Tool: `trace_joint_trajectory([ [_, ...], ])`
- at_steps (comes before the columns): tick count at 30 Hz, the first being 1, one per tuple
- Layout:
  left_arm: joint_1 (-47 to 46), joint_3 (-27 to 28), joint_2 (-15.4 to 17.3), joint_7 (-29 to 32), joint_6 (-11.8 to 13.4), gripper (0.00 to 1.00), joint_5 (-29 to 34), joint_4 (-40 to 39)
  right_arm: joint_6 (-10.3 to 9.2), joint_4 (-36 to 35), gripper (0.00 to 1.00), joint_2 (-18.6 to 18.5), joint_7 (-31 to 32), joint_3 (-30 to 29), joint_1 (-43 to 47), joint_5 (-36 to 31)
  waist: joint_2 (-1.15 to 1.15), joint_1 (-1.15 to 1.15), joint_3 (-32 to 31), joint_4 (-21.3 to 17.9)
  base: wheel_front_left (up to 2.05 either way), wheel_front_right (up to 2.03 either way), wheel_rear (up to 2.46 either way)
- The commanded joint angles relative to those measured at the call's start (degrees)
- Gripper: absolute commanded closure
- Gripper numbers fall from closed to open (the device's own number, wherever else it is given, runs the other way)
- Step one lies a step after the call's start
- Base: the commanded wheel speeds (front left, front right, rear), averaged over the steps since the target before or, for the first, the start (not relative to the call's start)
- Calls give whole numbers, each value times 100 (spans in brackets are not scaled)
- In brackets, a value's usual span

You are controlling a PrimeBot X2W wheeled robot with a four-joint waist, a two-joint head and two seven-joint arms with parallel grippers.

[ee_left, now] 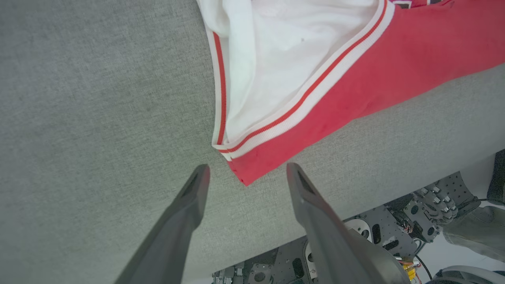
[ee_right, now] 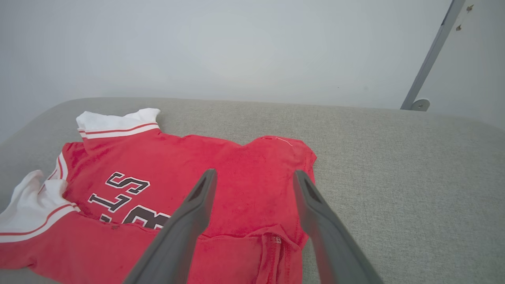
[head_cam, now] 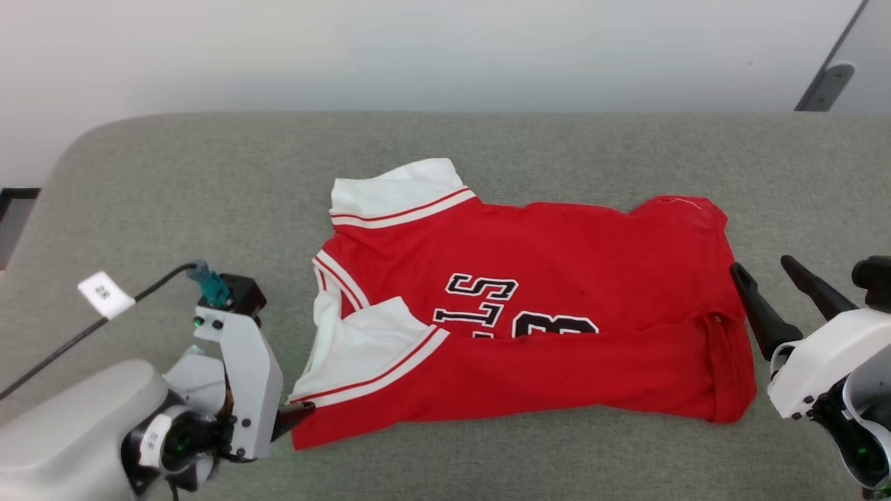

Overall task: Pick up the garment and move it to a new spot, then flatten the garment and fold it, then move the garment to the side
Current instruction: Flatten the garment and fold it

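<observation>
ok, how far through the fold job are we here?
Done: garment lies flat on the grey table, near edge folded up over the lower lettering. In hand: nothing gripped; left hand open at the near-left corner, right hand open by the right edge. Left: likely more folds, then moving it aside.

The garment carries black, white-edged lettering. "LS" reads clearly, lying sideways in the head view. Beside it is part of a digit, a 3 or an 8, cut off by folded-over red cloth. A white tag at that view's left bears marks too small to read.
</observation>
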Motion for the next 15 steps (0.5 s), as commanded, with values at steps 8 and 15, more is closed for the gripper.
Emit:
trace_joint_trajectory([
  [8, 507, 142, -46, -317, 157, 0, -397, 170, -9, -419, 0, 369, -186, -449, 342, -220, 0, 0, 326, -339, 0, 0, 0],
  [15, 820, 328, -316, -595, -45, 0, -791, 936, -9, -663, 0, 593, -141, -711, 491, -299, 0, 0, 513, -486, 0, 0, 0],
])
